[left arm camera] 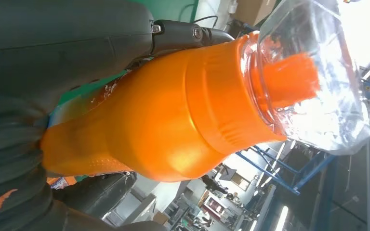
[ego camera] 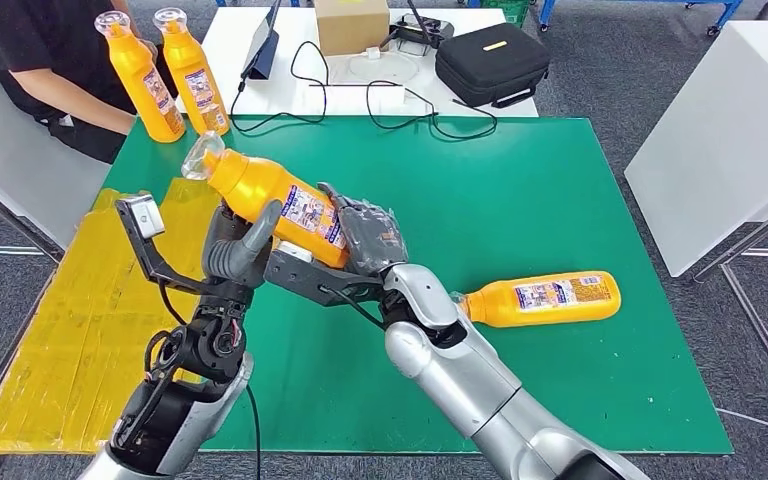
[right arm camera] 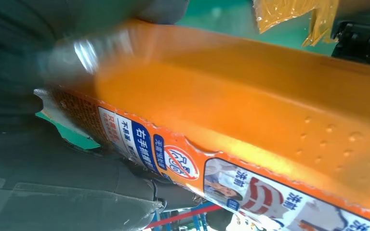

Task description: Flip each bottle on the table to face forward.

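Above the green bench [ego camera: 560, 180], both your left hand [ego camera: 240, 250] and right hand [ego camera: 365, 240] grip the tilted orange bottle [ego camera: 275, 200], whose glossy, stiff plastic looks slippery, so you should keep hold on its labelled body, not the clear cap.
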